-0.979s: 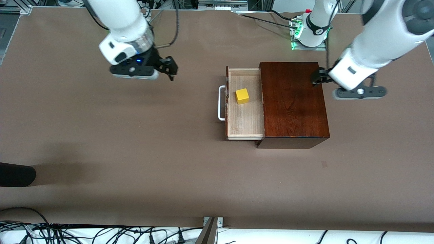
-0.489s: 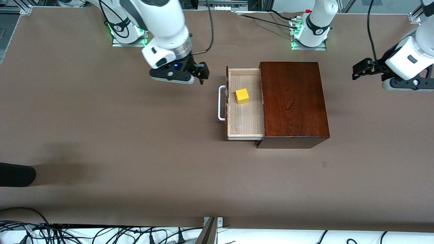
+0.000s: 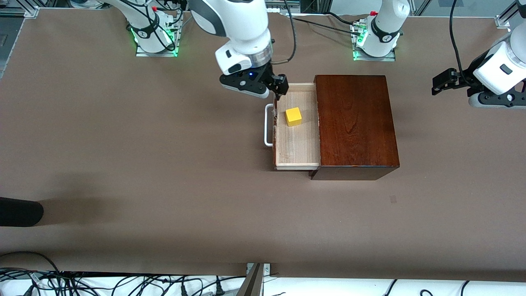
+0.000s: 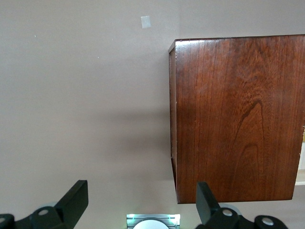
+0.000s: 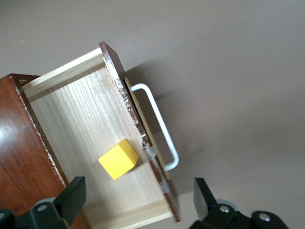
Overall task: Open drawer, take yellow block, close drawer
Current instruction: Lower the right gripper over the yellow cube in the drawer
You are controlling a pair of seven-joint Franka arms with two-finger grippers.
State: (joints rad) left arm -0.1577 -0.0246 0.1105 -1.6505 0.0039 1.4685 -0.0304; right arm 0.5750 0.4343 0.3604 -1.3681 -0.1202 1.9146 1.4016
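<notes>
The drawer (image 3: 296, 142) is pulled out of the dark mahogany box (image 3: 354, 123) toward the right arm's end of the table, its white bar handle (image 3: 268, 125) outward. The yellow block (image 3: 293, 116) lies in the drawer's tray, in the half farther from the front camera. My right gripper (image 3: 279, 89) is open and empty, over the drawer's front corner farthest from the front camera. Its wrist view shows the block (image 5: 118, 159), the tray (image 5: 90, 119) and the handle (image 5: 159, 126). My left gripper (image 3: 441, 84) is open and empty, in the air past the box's left-arm end; its wrist view shows the box (image 4: 236, 117).
The two arm bases (image 3: 153, 35) (image 3: 376, 39) stand at the table's edge farthest from the front camera. A dark object (image 3: 18, 211) juts in at the right arm's end. Cables (image 3: 102, 283) lie off the nearest edge. A small pale mark (image 3: 393, 199) is on the cloth.
My right gripper has moved from over bare table to over the drawer's front corner. My left gripper has drawn back off the box toward its own end of the table.
</notes>
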